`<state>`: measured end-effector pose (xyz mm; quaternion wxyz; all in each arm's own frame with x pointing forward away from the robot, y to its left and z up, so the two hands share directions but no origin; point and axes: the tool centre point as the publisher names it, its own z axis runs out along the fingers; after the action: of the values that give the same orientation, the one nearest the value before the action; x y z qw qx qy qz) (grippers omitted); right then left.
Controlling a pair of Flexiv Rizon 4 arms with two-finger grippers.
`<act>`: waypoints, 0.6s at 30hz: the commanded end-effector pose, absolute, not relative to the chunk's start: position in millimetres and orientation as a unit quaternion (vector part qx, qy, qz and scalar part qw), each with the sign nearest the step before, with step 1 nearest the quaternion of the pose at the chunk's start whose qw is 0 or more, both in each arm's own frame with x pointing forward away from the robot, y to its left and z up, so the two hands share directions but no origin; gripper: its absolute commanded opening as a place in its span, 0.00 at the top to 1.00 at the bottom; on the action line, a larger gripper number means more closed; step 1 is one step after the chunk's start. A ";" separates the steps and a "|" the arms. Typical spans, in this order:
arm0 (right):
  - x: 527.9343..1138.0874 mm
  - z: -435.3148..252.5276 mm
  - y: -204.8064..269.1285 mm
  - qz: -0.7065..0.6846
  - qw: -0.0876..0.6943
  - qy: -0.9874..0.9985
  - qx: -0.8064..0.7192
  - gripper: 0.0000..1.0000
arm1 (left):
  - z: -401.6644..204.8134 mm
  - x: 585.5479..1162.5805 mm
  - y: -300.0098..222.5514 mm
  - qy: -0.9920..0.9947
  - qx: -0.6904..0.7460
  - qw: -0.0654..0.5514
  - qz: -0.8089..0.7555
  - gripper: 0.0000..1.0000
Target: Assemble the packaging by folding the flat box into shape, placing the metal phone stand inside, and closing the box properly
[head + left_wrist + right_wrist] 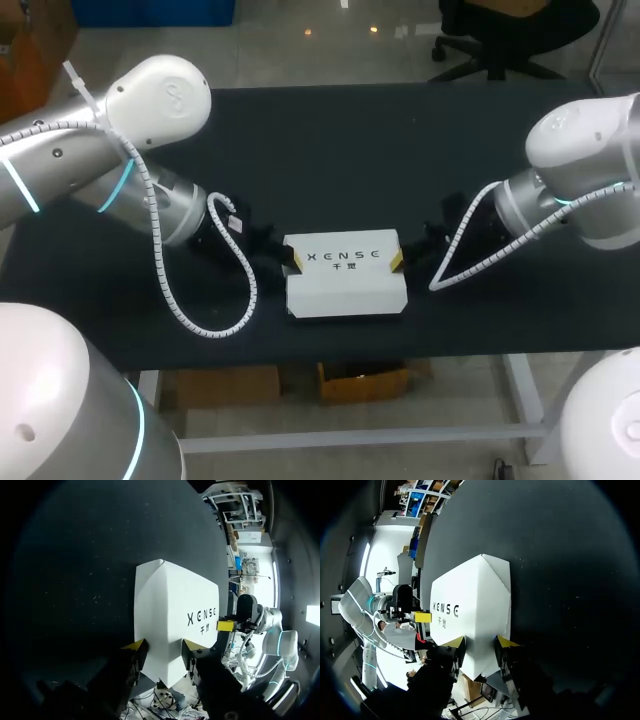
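Observation:
A white box (345,280) with dark print on its top lies near the front middle of the black table (330,150), folded into shape and closed. My left gripper (297,262) is at the box's left end. In the left wrist view the box (170,610) has its end between the yellow-tipped fingers (135,645), which touch it from both sides. My right gripper (395,262) holds the opposite end the same way. In the right wrist view the box (475,605) sits between that gripper's fingers (506,642). No metal phone stand shows in any view.
Only the black table top surrounds the box. A coiled white cable (215,310) hangs from my left arm and rests on the table in front of it, left of the box. The table's front edge (330,358) runs close below the box.

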<state>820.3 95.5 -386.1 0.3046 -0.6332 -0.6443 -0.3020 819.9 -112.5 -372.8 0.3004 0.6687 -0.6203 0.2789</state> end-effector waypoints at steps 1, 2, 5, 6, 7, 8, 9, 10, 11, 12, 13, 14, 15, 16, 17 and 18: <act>819.9 -382.1 100.7 -0.292 0.302 -0.641 -0.642 0.64 | -369.6 820.5 -119.0 -0.621 0.670 0.300 0.276 0.54; 820.1 -382.0 100.8 -0.292 0.302 -0.642 -0.642 0.64 | -369.1 820.4 -119.1 -0.621 0.670 0.300 0.275 0.53; 820.2 -381.1 100.8 -0.288 0.302 -0.641 -0.644 0.64 | -368.2 820.3 -119.5 -0.620 0.671 0.301 0.272 0.53; 820.2 -380.6 100.5 -0.285 0.302 -0.639 -0.648 0.64 | -367.8 820.4 -119.6 -0.620 0.672 0.301 0.271 0.53; 820.4 -380.3 100.4 -0.284 0.302 -0.638 -0.650 0.64 | -367.2 820.6 -119.8 -0.620 0.673 0.301 0.270 0.53; 820.7 -380.0 100.2 -0.282 0.302 -0.637 -0.651 0.64 | -366.7 820.6 -119.8 -0.620 0.673 0.301 0.269 0.53; 820.9 -379.7 99.9 -0.279 0.302 -0.635 -0.654 0.64 | -366.3 820.7 -119.9 -0.620 0.673 0.302 0.268 0.53; 821.6 -379.6 99.8 -0.274 0.303 -0.632 -0.659 0.64 | -366.0 820.7 -119.9 -0.620 0.674 0.302 0.267 0.53; 822.1 -379.7 99.8 -0.273 0.304 -0.632 -0.659 0.64 | -365.8 820.8 -120.0 -0.619 0.674 0.302 0.265 0.53; 822.4 -379.7 99.8 -0.268 0.305 -0.630 -0.662 0.64 | -365.5 820.9 -120.1 -0.619 0.675 0.303 0.264 0.53; 822.9 -379.9 100.0 -0.264 0.307 -0.627 -0.665 0.64 | -365.3 821.1 -120.3 -0.619 0.675 0.303 0.262 0.53; 823.3 -380.1 100.1 -0.263 0.308 -0.627 -0.665 0.64 | -365.2 821.4 -120.5 -0.619 0.675 0.304 0.261 0.53; 823.8 -380.2 100.3 -0.260 0.310 -0.625 -0.668 0.63 | -365.1 821.5 -120.6 -0.619 0.676 0.304 0.260 0.53; 824.2 -380.3 100.3 -0.256 0.311 -0.623 -0.671 0.64 | -365.0 821.7 -120.8 -0.619 0.676 0.305 0.259 0.53; 824.4 -380.3 100.4 -0.255 0.312 -0.623 -0.671 0.64 | -364.9 821.9 -120.8 -0.619 0.676 0.305 0.259 0.53; 824.7 -380.2 100.5 -0.251 0.314 -0.619 -0.674 0.64 | -364.7 822.2 -120.9 -0.618 0.677 0.306 0.258 0.53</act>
<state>821.0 95.1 -380.2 0.3100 -0.6731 -0.6199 -0.2580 819.1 -114.9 -365.5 0.3030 0.6774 -0.6172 0.2615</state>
